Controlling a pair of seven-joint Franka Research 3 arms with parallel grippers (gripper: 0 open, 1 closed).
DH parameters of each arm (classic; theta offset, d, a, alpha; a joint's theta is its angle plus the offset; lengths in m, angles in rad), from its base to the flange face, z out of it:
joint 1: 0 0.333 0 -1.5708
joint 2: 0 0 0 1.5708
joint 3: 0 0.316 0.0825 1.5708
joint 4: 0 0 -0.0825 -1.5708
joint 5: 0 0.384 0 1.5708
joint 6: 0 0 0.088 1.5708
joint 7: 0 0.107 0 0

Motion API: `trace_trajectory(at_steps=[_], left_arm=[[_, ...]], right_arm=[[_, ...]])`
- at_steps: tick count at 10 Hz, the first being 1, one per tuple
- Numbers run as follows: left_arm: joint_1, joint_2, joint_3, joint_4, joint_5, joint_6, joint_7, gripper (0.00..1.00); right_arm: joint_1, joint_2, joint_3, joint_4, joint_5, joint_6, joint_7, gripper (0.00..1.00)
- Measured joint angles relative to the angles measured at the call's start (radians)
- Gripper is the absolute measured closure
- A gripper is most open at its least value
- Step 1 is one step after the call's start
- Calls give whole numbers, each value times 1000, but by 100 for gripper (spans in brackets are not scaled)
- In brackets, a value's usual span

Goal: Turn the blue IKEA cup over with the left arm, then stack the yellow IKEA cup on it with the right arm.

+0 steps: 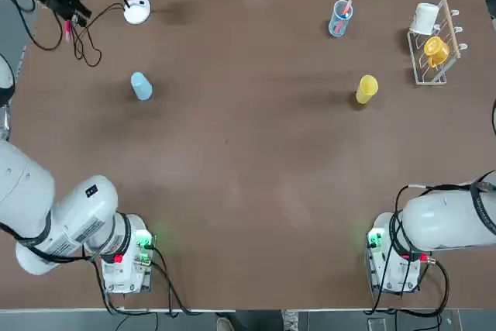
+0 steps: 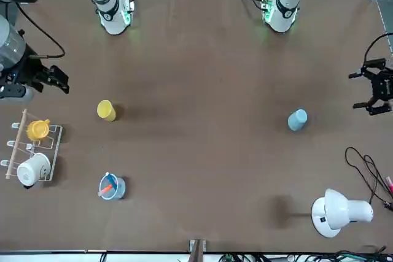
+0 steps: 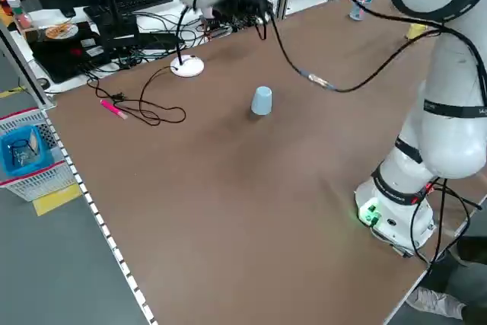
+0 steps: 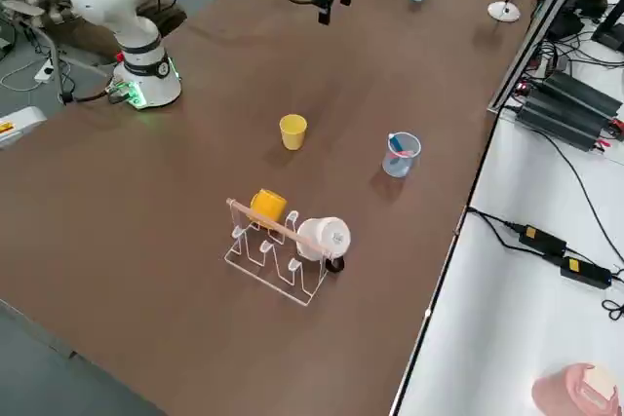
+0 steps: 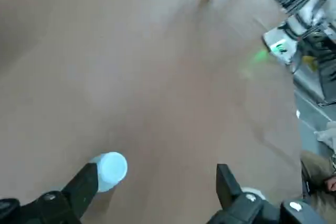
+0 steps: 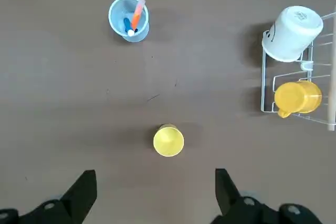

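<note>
The blue IKEA cup (image 1: 141, 86) stands on the table's left half, far side; its narrow end seems to be up. My left gripper (image 2: 357, 91) hovers open, high above the far left table edge; the left wrist view shows the blue IKEA cup (image 5: 107, 170) beside one finger (image 5: 84, 187), well below it. The yellow IKEA cup (image 1: 366, 88) stands on the right half with its mouth up. My right gripper (image 2: 61, 80) hangs open high over the right side. Its wrist view has the yellow IKEA cup (image 6: 168, 140) far below, beyond the right gripper (image 6: 154, 187).
A clear blue tumbler (image 1: 340, 18) with sticks stands far right. A wire rack (image 1: 422, 77) at the right edge holds a white mug (image 1: 425, 18) and a yellow-orange mug (image 1: 436, 50). A white round device (image 1: 137, 9) and cables (image 1: 87, 44) lie at the far left.
</note>
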Motion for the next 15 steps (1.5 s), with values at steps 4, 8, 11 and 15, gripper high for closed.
trace_trajectory(at_steps=[4, 8, 11, 15], left_arm=[[54, 99, 0, -94, -82, 11, 257, 0], [73, 265, 1, -119, -129, 102, 597, 0], [81, 364, 1, -133, -166, 146, 722, 1], [89, 429, -2, -139, -194, 204, 788, 1]], right_arm=[[1, 0, 0, 0, 0, 0, 0, 0], [1, 0, 0, 0, 0, 0, 0, 0], [1, 0, 1, 0, 0, 0, 0, 0], [1, 0, 1, 0, 0, 0, 0, 0]])
